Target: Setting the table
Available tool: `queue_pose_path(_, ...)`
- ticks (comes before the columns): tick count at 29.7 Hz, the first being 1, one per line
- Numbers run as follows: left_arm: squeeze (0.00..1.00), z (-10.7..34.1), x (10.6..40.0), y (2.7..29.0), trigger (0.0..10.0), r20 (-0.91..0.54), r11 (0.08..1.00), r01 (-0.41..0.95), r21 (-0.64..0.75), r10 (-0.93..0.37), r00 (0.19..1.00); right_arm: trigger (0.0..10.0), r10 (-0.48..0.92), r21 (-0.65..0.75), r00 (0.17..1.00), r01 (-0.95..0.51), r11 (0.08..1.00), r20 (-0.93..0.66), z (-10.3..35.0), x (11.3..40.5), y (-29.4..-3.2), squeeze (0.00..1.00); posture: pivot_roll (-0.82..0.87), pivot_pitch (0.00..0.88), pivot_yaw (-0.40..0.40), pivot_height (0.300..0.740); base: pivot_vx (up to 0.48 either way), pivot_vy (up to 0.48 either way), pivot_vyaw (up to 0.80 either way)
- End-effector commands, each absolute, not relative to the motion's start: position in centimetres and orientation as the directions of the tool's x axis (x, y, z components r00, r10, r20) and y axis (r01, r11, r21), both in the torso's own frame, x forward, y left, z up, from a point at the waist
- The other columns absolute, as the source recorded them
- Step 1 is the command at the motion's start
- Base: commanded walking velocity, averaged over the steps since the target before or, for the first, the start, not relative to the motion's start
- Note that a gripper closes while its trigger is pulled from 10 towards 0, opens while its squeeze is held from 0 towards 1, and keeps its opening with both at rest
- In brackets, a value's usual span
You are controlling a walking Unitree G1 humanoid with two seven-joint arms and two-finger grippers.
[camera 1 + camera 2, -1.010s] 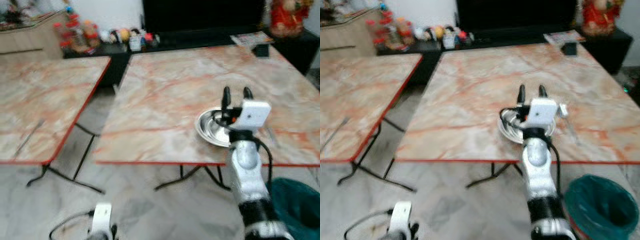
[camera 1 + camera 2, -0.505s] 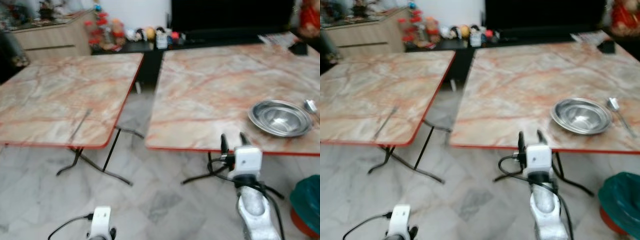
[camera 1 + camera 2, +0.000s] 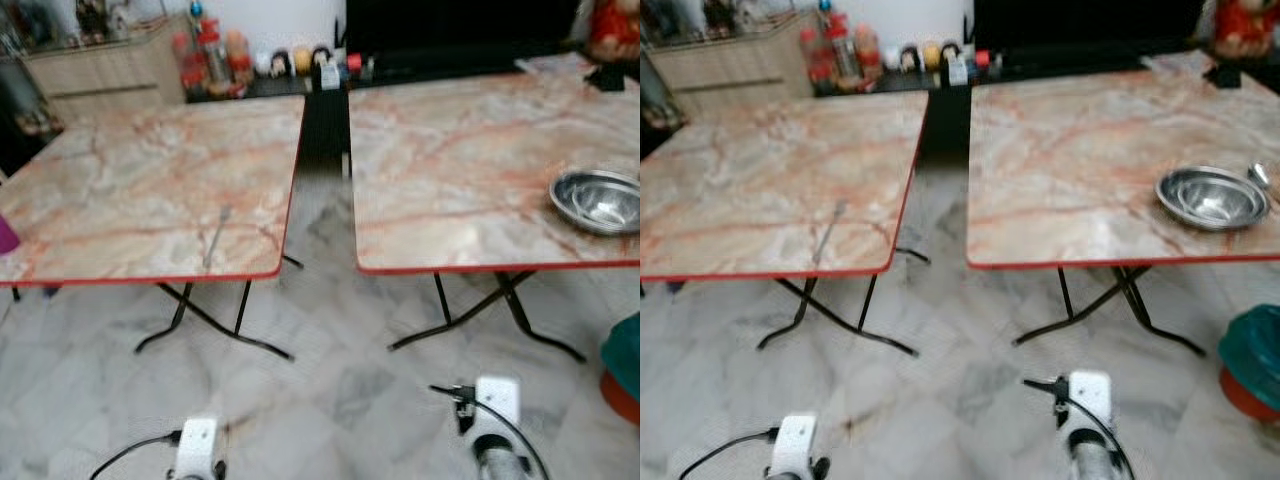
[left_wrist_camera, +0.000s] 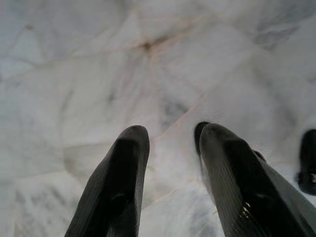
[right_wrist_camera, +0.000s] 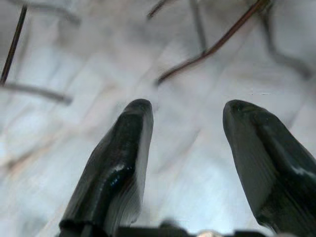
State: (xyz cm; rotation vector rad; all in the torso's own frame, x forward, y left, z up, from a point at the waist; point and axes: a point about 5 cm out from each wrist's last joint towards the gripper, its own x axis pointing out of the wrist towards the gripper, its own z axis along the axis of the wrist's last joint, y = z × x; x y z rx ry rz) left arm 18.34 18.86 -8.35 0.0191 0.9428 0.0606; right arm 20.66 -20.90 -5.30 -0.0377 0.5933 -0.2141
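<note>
- From the head cameras, two marble-patterned folding tables stand side by side with a strip of floor between them. The right table (image 3: 470, 170) carries a steel bowl (image 3: 598, 200) near the middle of its front edge, with a spoon (image 3: 1259, 175) just beside it, which looks like one place laid.
- On the left table (image 3: 150, 190) a thin utensil (image 3: 213, 238) lies near the front edge; it is too blurred to name, though I judge it the next piece to fetch.
- Both arms hang low over the floor tiles, well short of either table, as suits walking rather than reaching. A teal bin (image 3: 1252, 350) sits on the floor at the far right.
- In the left wrist view, the left gripper (image 4: 170, 163) points down at bare marble floor, its fingers spread and holding nothing.
- In the right wrist view, the right gripper (image 5: 190, 143) is likewise parted wide and empty, with dark table legs (image 5: 212, 44) blurred beyond it.
</note>
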Motion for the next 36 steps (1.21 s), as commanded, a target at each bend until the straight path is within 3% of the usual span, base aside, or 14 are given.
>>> queue_pose_path(1,0.0,-8.4,18.4,18.6,10.0,-0.814,0.999,-0.036,0.039,0.053,0.579,10.0,-0.198,-0.064,0.75,0.205,0.977,-0.631,-6.4,19.6,-21.0,0.0,-0.06,0.001,0.114,0.74,0.0,0.0,0.0)
queue_pose_path(6,0.0,-8.4,18.3,18.7,10.0,-0.82,0.998,-0.028,0.052,0.058,0.569,10.0,-0.136,-0.063,0.691,0.13,0.99,-0.71,-7.5,18.8,-20.1,0.0,-0.06,0.0,0.118,0.74,0.0,0.0,0.0)
queue_pose_path(8,0.0,-8.5,18.2,18.9,10.0,-0.826,0.998,-0.022,0.062,0.064,0.559,10.0,-0.149,-0.048,0.645,0.171,0.984,-0.749,-7.9,18.4,-20.1,0.0,-0.06,0.0,0.122,0.74,0.0,0.0,0.0)
queue_pose_path(12,0.0,-8.5,18.2,18.8,10.0,-0.827,0.998,-0.023,0.059,0.062,0.559,10.0,-0.172,-0.038,0.629,0.22,0.975,-0.758,-7.9,18.7,-20.0,0.0,-0.06,0.0,0.121,0.74,0.0,0.0,0.0)
queue_pose_path(15,0.0,-8.5,18.2,18.9,10.0,-0.827,0.998,-0.031,0.06,0.067,0.558,10.0,-0.128,-0.012,0.651,0.179,0.984,-0.748,-7.6,19.4,-19.0,0.0,-0.05,0.0,0.114,0.74,0.0,0.091,0.0)
queue_pose_path(23,0.0,-8.5,18.1,19.2,10.0,-0.827,0.997,-0.038,0.066,0.076,0.556,10.0,-0.173,-0.035,0.627,0.227,0.973,-0.759,-7.7,19.3,-19.6,0.0,-0.03,0.0,0.11,0.74,0.0,0.474,-0.57)
queue_pose_path(36,0.0,-8.6,17.8,19.6,10.0,-0.83,0.997,-0.027,0.078,0.08,0.552,10.0,-0.198,-0.052,0.618,0.247,0.968,-0.761,-7.9,18.6,-20.2,0.0,-0.04,0.0,0.119,0.74,0.0,0.48,0.0)
